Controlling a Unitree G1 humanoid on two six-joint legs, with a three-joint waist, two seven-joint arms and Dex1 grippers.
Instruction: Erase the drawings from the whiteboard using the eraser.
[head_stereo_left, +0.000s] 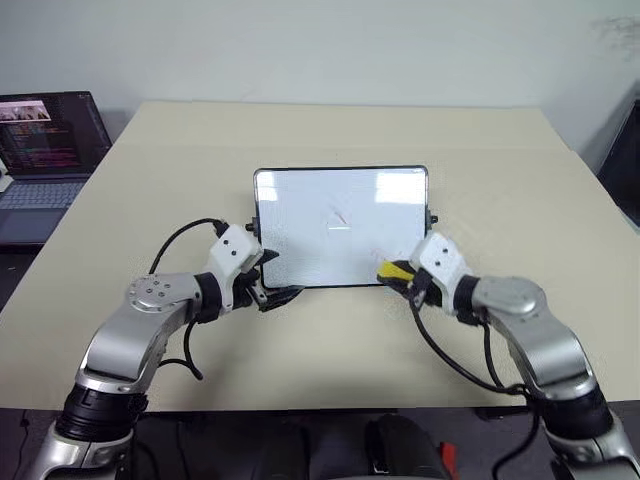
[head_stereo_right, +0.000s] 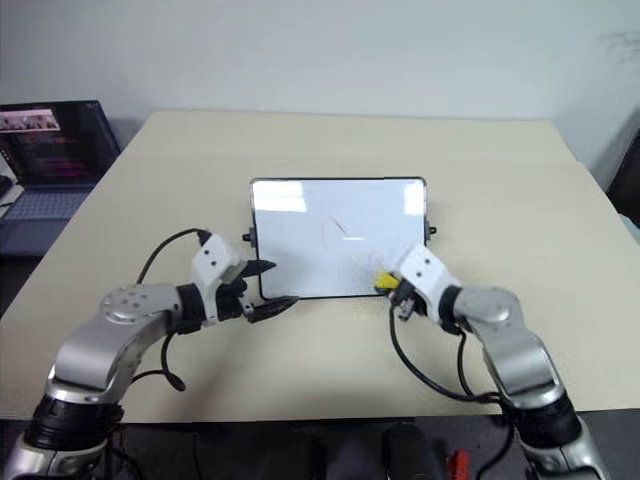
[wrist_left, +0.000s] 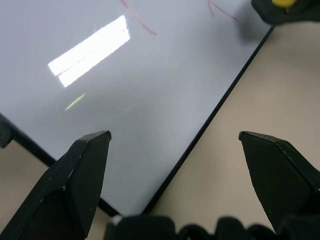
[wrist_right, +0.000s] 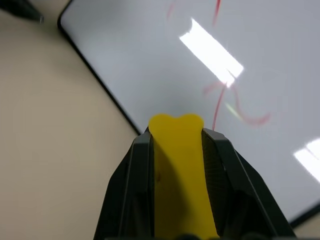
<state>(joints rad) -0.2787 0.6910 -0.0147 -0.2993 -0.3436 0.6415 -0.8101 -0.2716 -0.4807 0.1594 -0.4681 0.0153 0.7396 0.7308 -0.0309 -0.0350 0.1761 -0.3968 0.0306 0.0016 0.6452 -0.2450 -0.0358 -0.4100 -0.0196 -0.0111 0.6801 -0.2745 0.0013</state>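
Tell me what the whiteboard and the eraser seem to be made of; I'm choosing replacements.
The whiteboard looks like a glossy white coated panel, since it mirrors the ceiling lights sharply, with a thin dark frame, likely plastic. The eraser, clamped in the right gripper, looks like matte yellow foam or soft plastic: dull surface, rounded notched end. Neither is certain from looks alone.

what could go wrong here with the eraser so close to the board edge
The right gripper holds the eraser at the whiteboard's near edge, short of the red drawings, so a stroke begun here could catch the black frame or miss the marks. The left gripper is open around the other near corner without clamping it, so the board may slide when wiping starts.
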